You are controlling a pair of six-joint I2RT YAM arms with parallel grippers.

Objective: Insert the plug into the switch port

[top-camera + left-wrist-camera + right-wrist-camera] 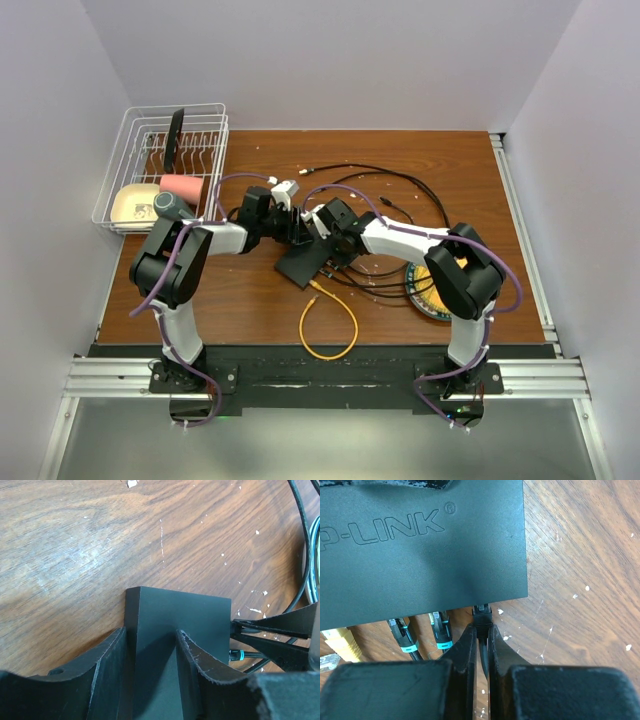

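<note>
At the centre of the overhead view, two robot arms meet over the switch (300, 262), a flat matte-black box lying on a brown wooden table (230, 300). Seen from the left wrist camera, the left gripper (151, 635) holds the switch between its two dark fingers (105, 665), with the far corner of the box poking out past them over the wood. In the right wrist view, the switch fills the upper left of the frame, with raised TP-LINK lettering on its top face. The right gripper (481, 627) is nearly closed, its jaws pinching a small black plug (482, 614) at the lower right corner of the switch. The plug's tip meets the edge that bears the sockets; whether it is fully seated cannot be told. Left of it along the same edge sit two black plugs with teal bands (441, 630) and a yellow plug (342, 642). Back in the overhead view, a yellow cable (330, 325) loops at lower centre, black cables (400, 185) curl at upper right, a round yellow-and-dark plate (425, 295) lies under the right arm, and a white wire rack (120, 150) stands at upper left.
</note>
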